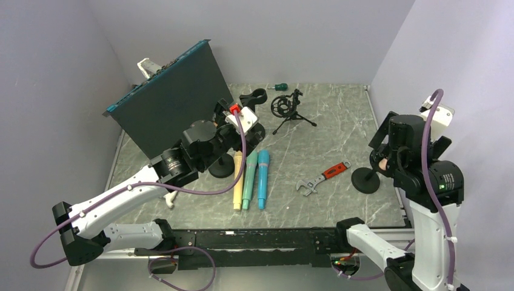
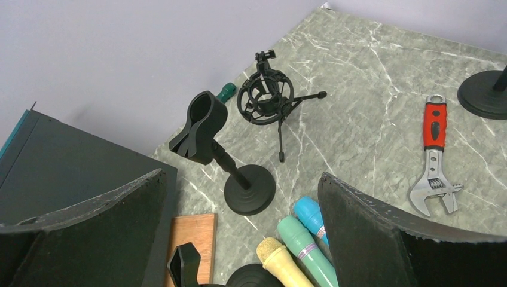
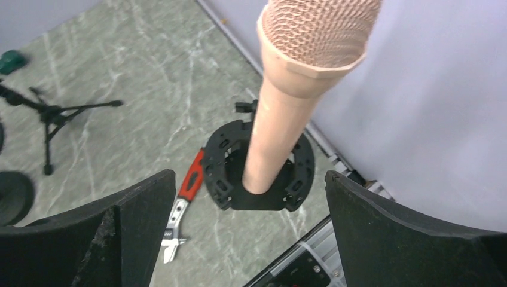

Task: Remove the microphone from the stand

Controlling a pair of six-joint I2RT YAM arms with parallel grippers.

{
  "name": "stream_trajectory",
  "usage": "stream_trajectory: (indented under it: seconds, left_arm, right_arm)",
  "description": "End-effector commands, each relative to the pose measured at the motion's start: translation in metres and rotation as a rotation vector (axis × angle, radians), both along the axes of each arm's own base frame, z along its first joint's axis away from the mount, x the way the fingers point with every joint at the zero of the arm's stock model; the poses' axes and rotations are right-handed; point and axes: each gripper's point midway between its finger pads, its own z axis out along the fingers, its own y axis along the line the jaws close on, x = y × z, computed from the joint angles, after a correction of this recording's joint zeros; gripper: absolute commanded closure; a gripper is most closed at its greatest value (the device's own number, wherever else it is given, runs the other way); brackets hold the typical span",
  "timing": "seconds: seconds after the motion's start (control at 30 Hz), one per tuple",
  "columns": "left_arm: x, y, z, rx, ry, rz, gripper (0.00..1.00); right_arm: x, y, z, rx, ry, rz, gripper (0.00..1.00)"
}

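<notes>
A peach microphone (image 3: pixel 281 119) stands upright in the black ring mount (image 3: pixel 221 173) of a stand at the table's right edge. In the top view only a bit of the microphone (image 1: pixel 381 164) shows above the round stand base (image 1: pixel 365 180). My right gripper (image 3: pixel 250 179) is open; its fingers flank the microphone without touching it. It hovers over the stand in the top view (image 1: pixel 383 159). My left gripper (image 2: pixel 242 176) is open and empty above the table's left middle (image 1: pixel 242 124).
Yellow (image 1: pixel 237 180), green (image 1: pixel 250 179) and blue (image 1: pixel 263 179) microphones lie side by side. A red-handled wrench (image 1: pixel 324 177) lies left of the stand. An empty clip stand (image 2: pixel 200 125), a tripod mount (image 1: pixel 285 109) and a leaning dark panel (image 1: pixel 170 103) stand behind.
</notes>
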Motion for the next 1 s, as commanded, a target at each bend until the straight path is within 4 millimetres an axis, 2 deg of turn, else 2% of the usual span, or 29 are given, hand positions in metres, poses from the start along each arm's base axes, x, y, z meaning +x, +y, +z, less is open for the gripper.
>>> stream_trajectory:
  seconds: [0.0, 0.23, 0.53, 0.77, 0.97]
  left_arm:
    - [-0.002, 0.006, 0.03, -0.053, -0.067, 0.018, 0.01]
    - [-0.003, 0.008, 0.032, -0.053, -0.076, 0.021, 0.01]
    - [-0.002, 0.01, 0.032, -0.043, -0.089, 0.032, 0.01]
    - [-0.002, 0.009, 0.033, -0.042, -0.091, 0.032, 0.01]
    - [-0.002, 0.007, 0.03, -0.035, -0.087, 0.028, 0.01]
  right_arm:
    - [-0.009, -0.028, 0.005, -0.107, -0.013, -0.168, 0.05]
    - [0.007, -0.036, -0.005, -0.15, -0.055, -0.248, 0.1]
    - [0.029, -0.045, -0.026, -0.145, -0.084, -0.287, 0.27]
    - [0.034, -0.051, -0.029, -0.157, -0.094, -0.29, 0.45]
    - [0.037, -0.049, -0.013, -0.167, -0.125, -0.251, 0.71]
